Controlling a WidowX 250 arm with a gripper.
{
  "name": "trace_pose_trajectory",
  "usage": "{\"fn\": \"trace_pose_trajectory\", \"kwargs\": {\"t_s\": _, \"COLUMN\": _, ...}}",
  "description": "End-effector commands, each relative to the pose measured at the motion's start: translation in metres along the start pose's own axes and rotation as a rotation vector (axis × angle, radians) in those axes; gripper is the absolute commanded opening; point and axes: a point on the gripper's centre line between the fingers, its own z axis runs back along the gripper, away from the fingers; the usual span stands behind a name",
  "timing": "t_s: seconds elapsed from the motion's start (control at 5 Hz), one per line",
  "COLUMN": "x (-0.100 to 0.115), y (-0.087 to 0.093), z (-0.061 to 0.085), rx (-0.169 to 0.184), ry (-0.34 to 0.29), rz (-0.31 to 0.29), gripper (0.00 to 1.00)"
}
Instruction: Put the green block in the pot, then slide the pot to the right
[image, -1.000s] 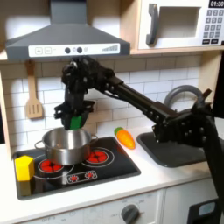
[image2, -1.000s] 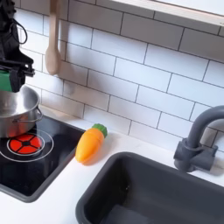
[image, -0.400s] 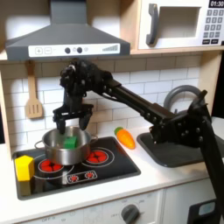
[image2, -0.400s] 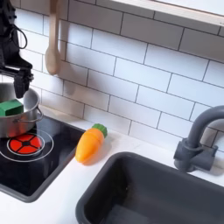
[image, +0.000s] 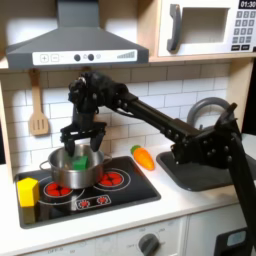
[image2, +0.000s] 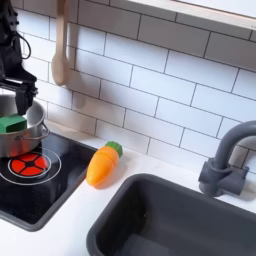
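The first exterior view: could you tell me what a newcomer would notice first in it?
Probably the black arm reaching from the first exterior view's right, its gripper open just above the pot on the stove's back left burner. The green block lies inside the pot. An orange carrot lies right of the stove, and a yellow block left of the pot.

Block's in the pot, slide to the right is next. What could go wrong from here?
1. The gripper hangs open just above the pot, near its rim; a careless descent might tip it.
2. The green block sits high against the rim and may hop out during a jerky slide.
3. The carrot lies to the first exterior view's right, possibly in the pot's path.
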Motion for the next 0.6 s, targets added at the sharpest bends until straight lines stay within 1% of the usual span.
{"fn": "trace_pose_trajectory", "kwargs": {"t_s": 0.0, "x": -0.0057, "y": 0.0006, "z": -0.0108, "rx": 0.004, "ry": 0.033, "rz": -0.007, "gripper": 1.00}}
{"fn": "trace_pose_trajectory", "kwargs": {"t_s": 0.4, "x": -0.0086, "y": 0.0006, "z": -0.0165, "rx": 0.000, "ry": 0.050, "rz": -0.012, "gripper": 1.00}}
